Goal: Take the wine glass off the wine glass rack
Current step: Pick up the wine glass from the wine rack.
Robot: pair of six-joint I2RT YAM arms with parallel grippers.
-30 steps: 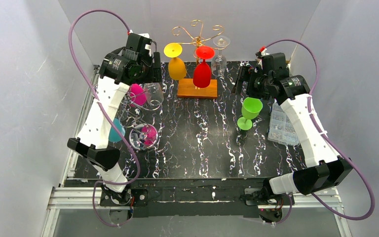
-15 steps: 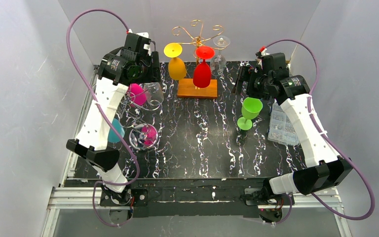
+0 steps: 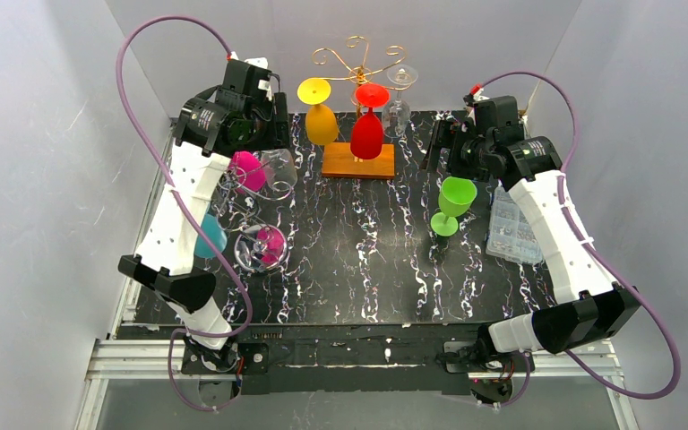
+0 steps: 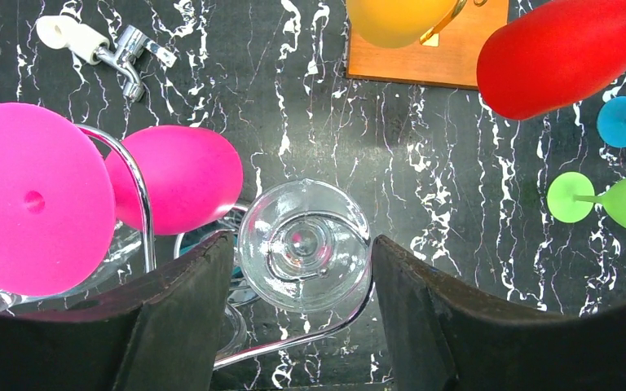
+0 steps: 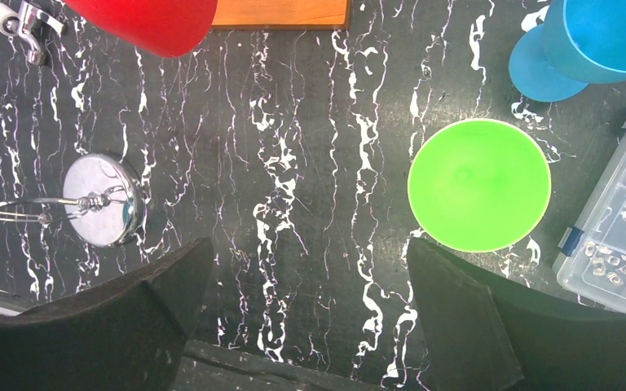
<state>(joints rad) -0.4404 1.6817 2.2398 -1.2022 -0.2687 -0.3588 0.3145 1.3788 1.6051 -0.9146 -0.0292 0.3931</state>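
Rack (image 3: 336, 161), veined tabletop (image 3: 358, 269), seemingly grey walls (image 3: 45, 179).

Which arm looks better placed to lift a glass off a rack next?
Left: the left gripper is above the clear wine glass on the chrome rack, fingers still apart; right gripper hangs open over a green glass.

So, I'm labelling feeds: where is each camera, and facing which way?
Top external: above and behind the bases, looking down on the table; left arm, right arm show.
Left wrist: on that arm, looking down past the left tool at a clear glass.
Right wrist: on its arm, looking down past the right tool at table beside the green glass.
Shared: green glass and red glass, in both wrist views.
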